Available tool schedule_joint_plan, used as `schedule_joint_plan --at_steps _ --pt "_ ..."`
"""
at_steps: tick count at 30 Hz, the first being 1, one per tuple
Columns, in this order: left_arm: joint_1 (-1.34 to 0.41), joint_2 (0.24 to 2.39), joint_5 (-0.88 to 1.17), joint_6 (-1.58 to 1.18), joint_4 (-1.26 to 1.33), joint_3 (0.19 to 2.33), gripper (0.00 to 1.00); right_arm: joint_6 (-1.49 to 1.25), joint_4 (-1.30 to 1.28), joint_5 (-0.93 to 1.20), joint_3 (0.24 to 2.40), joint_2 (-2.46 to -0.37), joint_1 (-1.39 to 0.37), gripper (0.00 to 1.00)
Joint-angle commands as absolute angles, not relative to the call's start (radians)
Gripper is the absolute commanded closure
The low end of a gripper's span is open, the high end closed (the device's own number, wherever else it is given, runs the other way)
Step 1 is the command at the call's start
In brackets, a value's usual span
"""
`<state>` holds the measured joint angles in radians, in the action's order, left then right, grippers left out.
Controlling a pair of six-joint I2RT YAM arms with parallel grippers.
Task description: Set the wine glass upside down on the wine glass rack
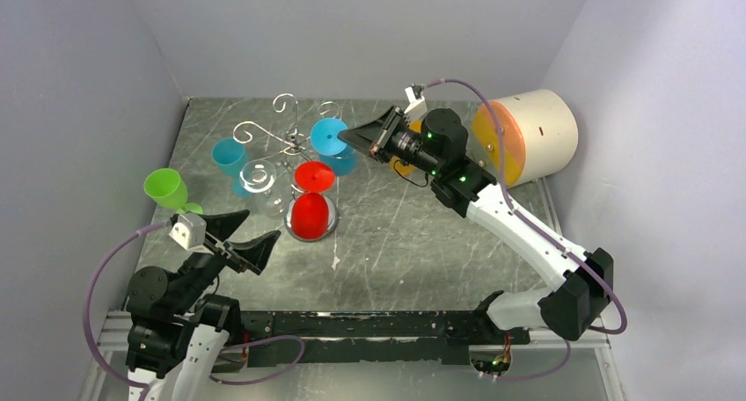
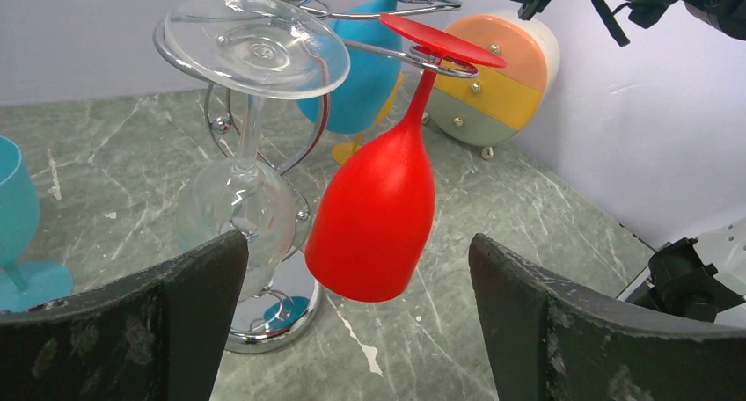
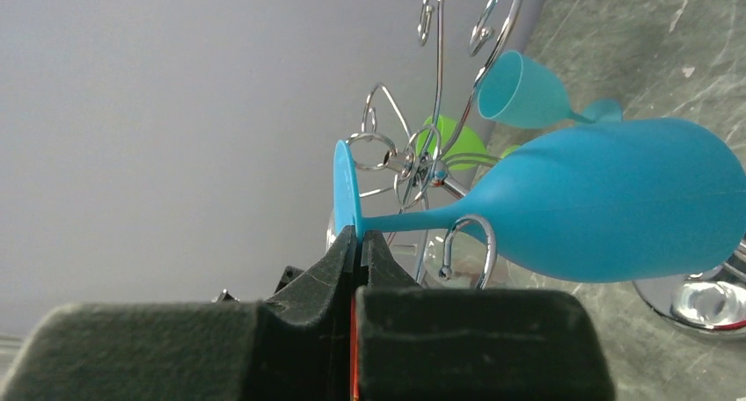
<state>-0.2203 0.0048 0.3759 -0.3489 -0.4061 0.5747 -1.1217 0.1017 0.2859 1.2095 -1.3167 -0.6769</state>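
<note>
Upside-down blue wine glass (image 3: 616, 207) hangs on the wine glass rack (image 3: 437, 67), its foot rim right at the tips of the right gripper (image 3: 359, 234), whose jaws are pressed together with the rim pinched between them. On the left gripper (image 1: 260, 229) jaws are spread wide, high over the counter (image 1: 422, 234); red glass (image 2: 374, 216) and clear glass (image 2: 251, 45) hang on the rack just ahead of them.

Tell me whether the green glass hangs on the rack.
No, the green glass stands upright on the table, apart from the rack.
</note>
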Motion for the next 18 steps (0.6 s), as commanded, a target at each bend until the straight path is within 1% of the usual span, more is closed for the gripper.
schedule_joint_plan --at_steps 1,9,18 --pt "-0.21 -0.058 0.355 -0.357 -0.387 0.565 0.01 -1.107 0.123 0.336 1.224 -1.317 -0.686 1.0" --pt "-0.21 -0.057 0.343 -0.357 -0.389 0.562 0.01 -1.097 0.119 0.343 1.203 -1.291 -0.689 1.0" --pt "-0.21 -0.058 0.323 -0.357 -0.394 0.562 0.01 -1.059 0.058 0.296 1.193 -1.235 -0.689 1.0"
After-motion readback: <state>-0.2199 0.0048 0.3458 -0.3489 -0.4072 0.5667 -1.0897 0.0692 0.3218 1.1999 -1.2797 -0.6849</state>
